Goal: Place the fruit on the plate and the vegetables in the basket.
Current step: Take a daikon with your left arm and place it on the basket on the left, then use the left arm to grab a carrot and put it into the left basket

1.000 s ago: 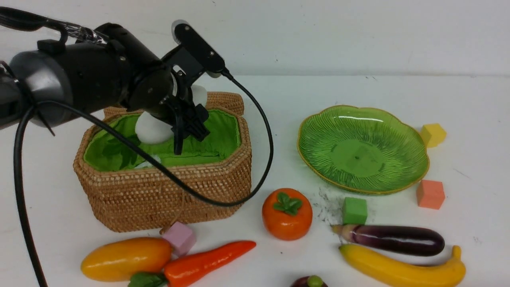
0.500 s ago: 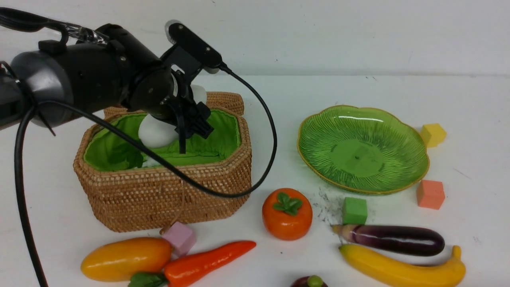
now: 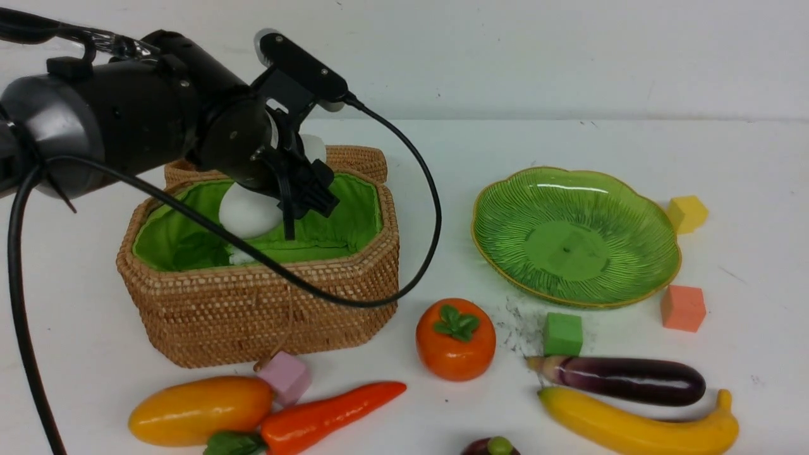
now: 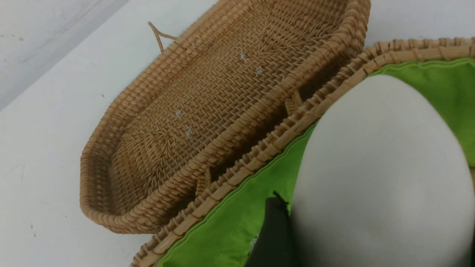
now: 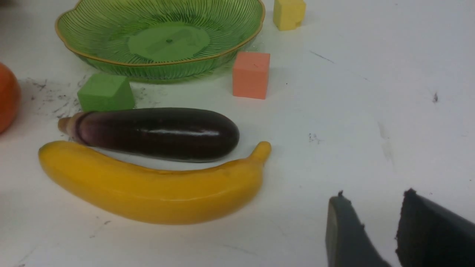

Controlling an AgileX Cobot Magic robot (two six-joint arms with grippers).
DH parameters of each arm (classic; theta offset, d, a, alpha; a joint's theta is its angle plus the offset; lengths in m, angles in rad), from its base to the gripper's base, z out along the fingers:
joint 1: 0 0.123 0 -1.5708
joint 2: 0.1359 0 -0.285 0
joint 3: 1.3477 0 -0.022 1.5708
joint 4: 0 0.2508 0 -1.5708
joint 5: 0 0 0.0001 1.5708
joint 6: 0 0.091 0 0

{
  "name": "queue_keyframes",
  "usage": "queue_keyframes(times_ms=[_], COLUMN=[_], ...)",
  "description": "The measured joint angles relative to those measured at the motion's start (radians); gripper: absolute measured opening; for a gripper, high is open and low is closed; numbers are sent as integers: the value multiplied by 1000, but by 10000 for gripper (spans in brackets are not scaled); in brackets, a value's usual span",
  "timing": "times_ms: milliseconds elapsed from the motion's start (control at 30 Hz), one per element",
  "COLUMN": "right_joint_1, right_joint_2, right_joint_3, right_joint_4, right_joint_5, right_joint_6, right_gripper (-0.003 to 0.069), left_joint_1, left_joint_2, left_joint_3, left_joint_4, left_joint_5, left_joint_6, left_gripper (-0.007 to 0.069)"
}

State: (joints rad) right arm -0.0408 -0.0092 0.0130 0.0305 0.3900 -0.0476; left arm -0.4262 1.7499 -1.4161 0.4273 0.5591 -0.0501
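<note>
**Radish at the basket, fruit out on the table**

I had the left gripper [image 3: 300, 205] above the open basket [image 3: 253, 303], its fingers spread wide on either side of the white radish [image 3: 249, 212]. I could not tell whether they gripped it. The radish sat tilted over the basket's green lining, leaves low inside. Just in front of the basket lay the mango [image 3: 199, 409], a pink cube [image 3: 285, 376] and the carrot [image 3: 328, 417]. Right of the basket stood the persimmon [image 3: 455, 339], and farther right were the plate [image 3: 575, 240], the eggplant [image 3: 626, 379] and the banana [image 3: 632, 430]. The right gripper [image 5: 374, 207], seen only by its wrist camera, held its fingers parted above the white table [image 5: 371, 111].
</note>
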Motion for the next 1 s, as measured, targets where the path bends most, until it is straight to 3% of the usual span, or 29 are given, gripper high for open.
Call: queue_keyframes(times_ms=[267, 633, 1000], right_joint_1=[0, 0, 0], right_joint_2=[0, 0, 0], right_joint_3=[0, 0, 0], right_joint_4=[0, 0, 0], right_joint_5=[0, 0, 0], right_joint_6=[0, 0, 0], right_gripper=[242, 242, 242], left_joint_1=[0, 0, 0], left_joint_2=[-2, -2, -48], left_joint_3=[-1, -1, -1], left_joint_4=[-26, -28, -38], left_joint_5=[23, 24, 95], left_joint_6=[0, 0, 0], left_gripper=[555, 627, 557])
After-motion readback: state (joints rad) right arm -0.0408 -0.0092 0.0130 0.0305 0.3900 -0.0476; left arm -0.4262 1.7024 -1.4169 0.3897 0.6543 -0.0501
